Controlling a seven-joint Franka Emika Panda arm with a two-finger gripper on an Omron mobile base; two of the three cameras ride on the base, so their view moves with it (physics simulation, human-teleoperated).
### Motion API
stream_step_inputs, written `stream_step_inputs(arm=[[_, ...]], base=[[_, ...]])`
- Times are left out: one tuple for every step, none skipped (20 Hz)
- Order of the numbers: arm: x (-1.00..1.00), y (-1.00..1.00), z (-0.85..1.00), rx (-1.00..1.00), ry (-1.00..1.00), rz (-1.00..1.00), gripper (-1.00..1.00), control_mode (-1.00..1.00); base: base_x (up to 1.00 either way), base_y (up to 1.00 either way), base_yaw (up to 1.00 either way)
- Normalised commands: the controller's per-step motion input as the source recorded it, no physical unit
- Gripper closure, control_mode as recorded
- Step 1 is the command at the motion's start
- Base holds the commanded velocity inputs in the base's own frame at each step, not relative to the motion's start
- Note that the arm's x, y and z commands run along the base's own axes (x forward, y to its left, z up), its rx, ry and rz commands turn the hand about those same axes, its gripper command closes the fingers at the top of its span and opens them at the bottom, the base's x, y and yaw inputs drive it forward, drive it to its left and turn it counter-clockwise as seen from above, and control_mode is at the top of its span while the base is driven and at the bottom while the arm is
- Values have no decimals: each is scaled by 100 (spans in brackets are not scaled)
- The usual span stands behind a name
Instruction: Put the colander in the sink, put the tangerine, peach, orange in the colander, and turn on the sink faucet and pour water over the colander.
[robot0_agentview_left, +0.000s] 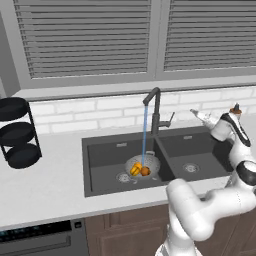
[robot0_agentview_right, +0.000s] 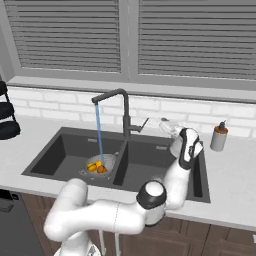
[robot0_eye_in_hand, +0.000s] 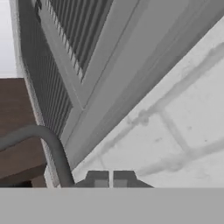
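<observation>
The silver colander (robot0_agentview_left: 142, 166) (robot0_agentview_right: 100, 164) stands in the left basin of the dark grey sink (robot0_agentview_left: 100, 146) (robot0_agentview_right: 60, 150). Small orange and yellow fruit (robot0_agentview_left: 139, 170) (robot0_agentview_right: 97, 167) lie inside it; I cannot tell tangerine, peach and orange apart. A thin blue stream of water (robot0_agentview_left: 145, 132) (robot0_agentview_right: 99, 135) falls from the sink faucet (robot0_agentview_left: 156, 107) (robot0_agentview_right: 124, 107) into the colander. My gripper (robot0_agentview_left: 193, 112) (robot0_agentview_right: 163, 121) (robot0_eye_in_hand: 109, 178) is shut on nothing, in the air just right of the faucet's side lever (robot0_agentview_left: 170, 120) (robot0_agentview_right: 144, 124). The faucet (robot0_eye_in_hand: 52, 148) curves at the hand view's left.
A black round rack (robot0_agentview_left: 17, 132) (robot0_agentview_right: 6, 117) stands on the counter at the far left. A beige soap bottle (robot0_agentview_right: 218, 137) (robot0_agentview_left: 236, 109) sits to the right of the sink. A tiled wall and window blinds rise behind the faucet.
</observation>
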Motion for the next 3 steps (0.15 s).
stream_step_inputs(arm=[[-100,0,-4,0,-41,-28,100,-100],[-100,0,-14,-3,-41,-30,100,-100],[-100,15,-26,-8,-41,-33,100,-100]], base=[[0,0,0],[0,0,0],[0,0,0]])
